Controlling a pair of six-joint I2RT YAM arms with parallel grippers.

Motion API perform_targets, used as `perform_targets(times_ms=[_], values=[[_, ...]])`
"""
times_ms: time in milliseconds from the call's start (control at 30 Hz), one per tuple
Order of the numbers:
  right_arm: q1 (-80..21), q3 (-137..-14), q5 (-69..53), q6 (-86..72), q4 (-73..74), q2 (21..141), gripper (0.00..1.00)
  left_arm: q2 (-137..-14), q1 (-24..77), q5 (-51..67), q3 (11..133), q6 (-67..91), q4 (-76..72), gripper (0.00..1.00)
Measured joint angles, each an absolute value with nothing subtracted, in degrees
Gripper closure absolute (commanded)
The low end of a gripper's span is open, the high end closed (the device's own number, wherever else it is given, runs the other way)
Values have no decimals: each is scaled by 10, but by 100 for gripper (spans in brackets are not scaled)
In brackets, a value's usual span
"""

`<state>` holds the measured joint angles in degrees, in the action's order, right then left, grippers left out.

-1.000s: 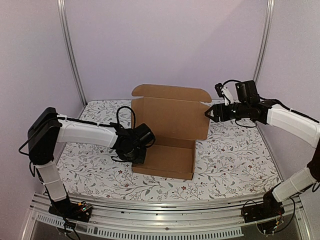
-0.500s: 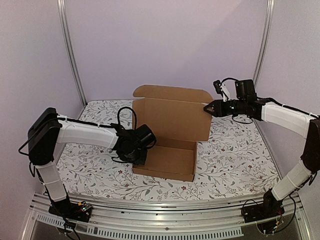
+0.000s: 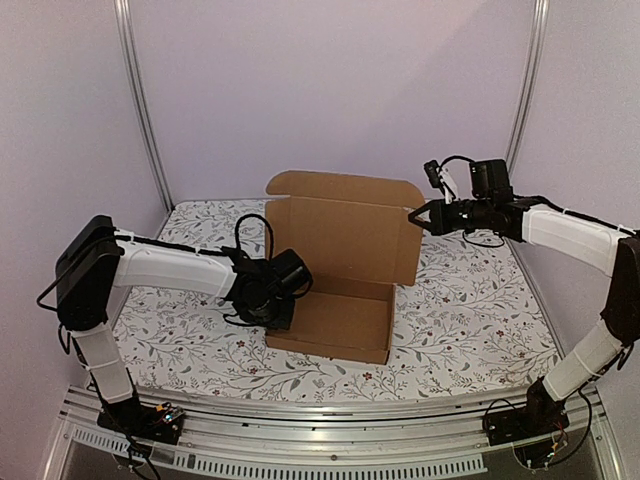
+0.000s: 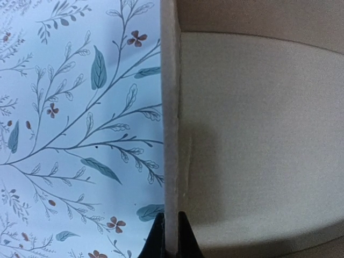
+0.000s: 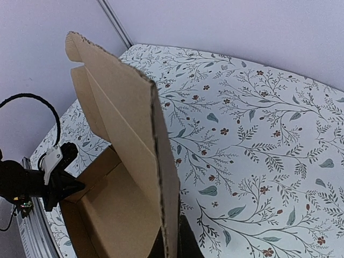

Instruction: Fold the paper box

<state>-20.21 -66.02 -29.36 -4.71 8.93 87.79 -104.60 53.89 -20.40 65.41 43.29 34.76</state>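
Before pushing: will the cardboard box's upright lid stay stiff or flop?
Probably stiff: the lid stands flat, its edge corrugated. Its top flap bends at a crease, so folding likely follows creases. The empty cardboard box may slide.

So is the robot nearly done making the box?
About halfway. On the paper box, the tray has its walls up, and the lid stands upright behind it. The left gripper is pinching the tray's left wall, and the right gripper is pinching the lid's right edge. Left to do: fold the lid down and tuck it shut.
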Motion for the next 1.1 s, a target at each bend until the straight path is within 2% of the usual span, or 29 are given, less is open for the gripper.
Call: perform_targets(times_ms=[67,300,567,833,1100], values=[[-202,-656,-294,-47,85,877,100,-1046,539,-204,654,435,347,98],[-206,-627,-293,-44,59,859,100,-1044,540,-203,654,438,346,65],[-230,-601,-278,-13,53,827,100,-995,540,-206,654,430,346,42],[-253,-582,-263,42,45,793,100,-902,540,-249,654,402,361,31],[-266,-541,-269,98,8,764,100,-795,481,-276,625,335,363,31]])
